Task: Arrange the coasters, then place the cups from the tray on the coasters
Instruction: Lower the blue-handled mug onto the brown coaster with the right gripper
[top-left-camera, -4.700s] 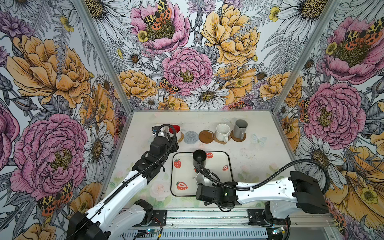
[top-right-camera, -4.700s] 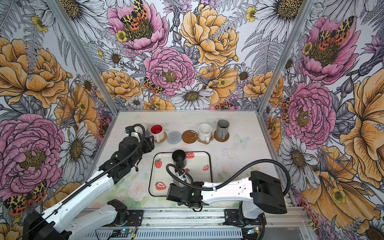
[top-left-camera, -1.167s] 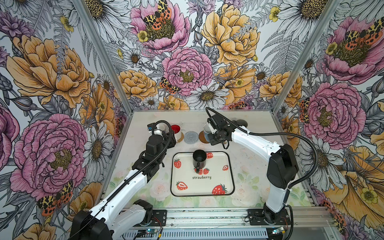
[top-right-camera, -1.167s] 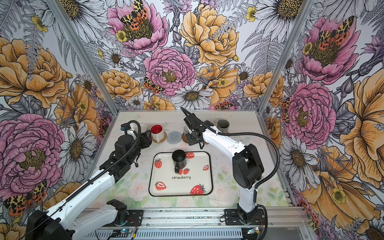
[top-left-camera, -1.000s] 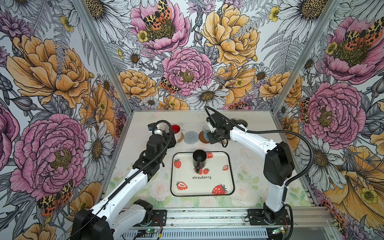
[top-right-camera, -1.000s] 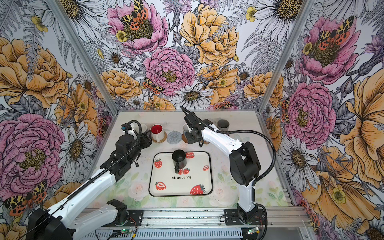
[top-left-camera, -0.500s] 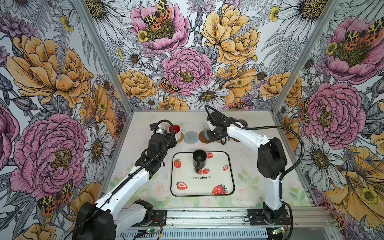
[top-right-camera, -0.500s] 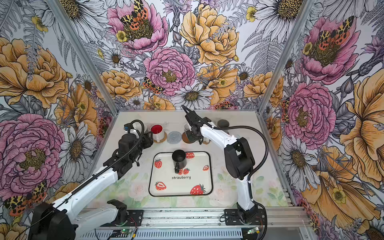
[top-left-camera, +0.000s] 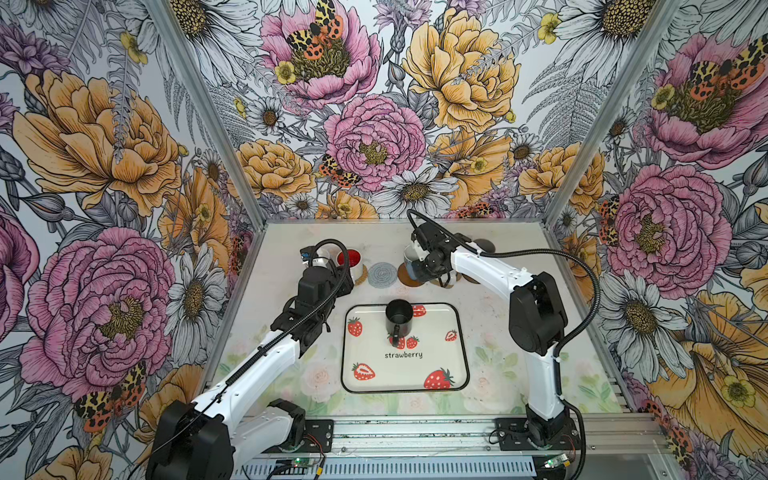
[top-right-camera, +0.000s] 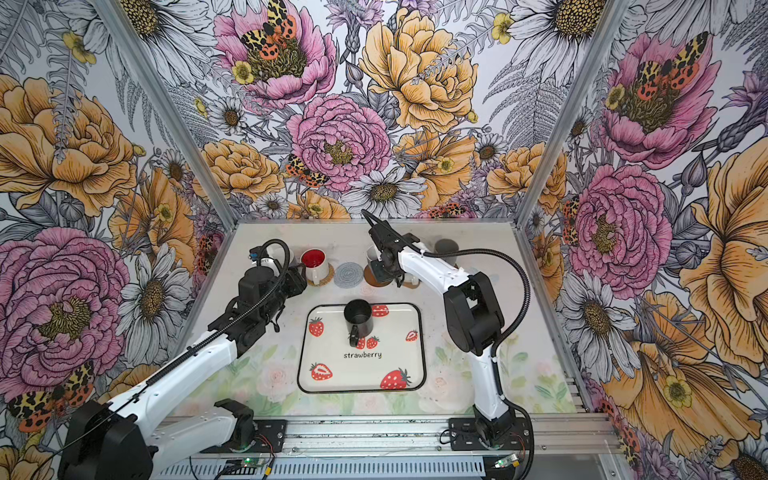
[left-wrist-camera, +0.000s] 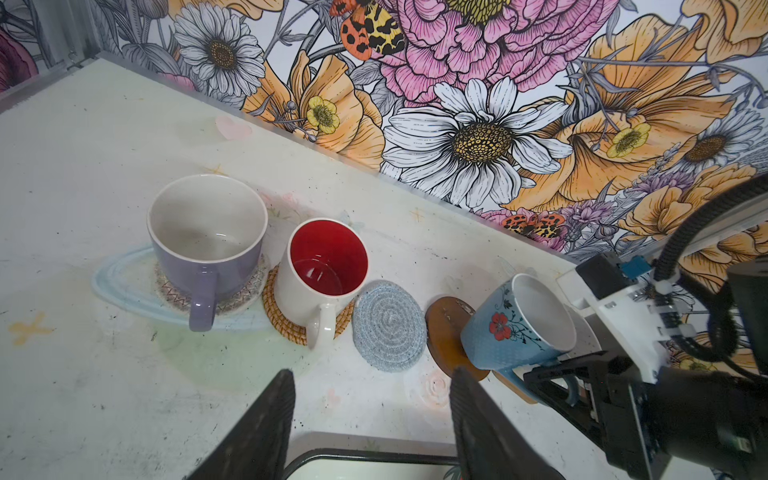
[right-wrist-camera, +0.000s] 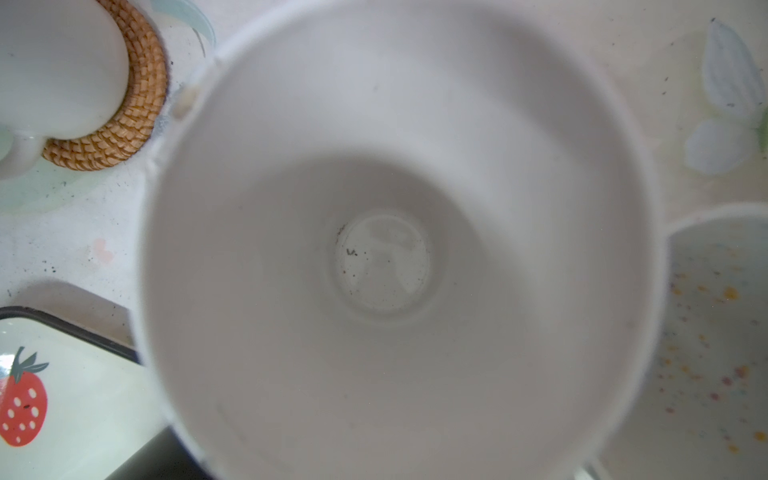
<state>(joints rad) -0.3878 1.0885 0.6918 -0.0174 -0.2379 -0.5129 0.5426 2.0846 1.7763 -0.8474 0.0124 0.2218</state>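
Two ribbed left jaws wide, empty; right jaws tight on tilted glossy blue mug (left-wrist-camera: 515, 328) over round brown disc (left-wrist-camera: 444, 332).

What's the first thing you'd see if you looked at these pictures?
Giant pink and orange flowers cover the walls all around. In the middle of the table sits a strawberry tray with one black cup on it. Behind it, the right gripper holds a tilted blue cup over a brown coaster.
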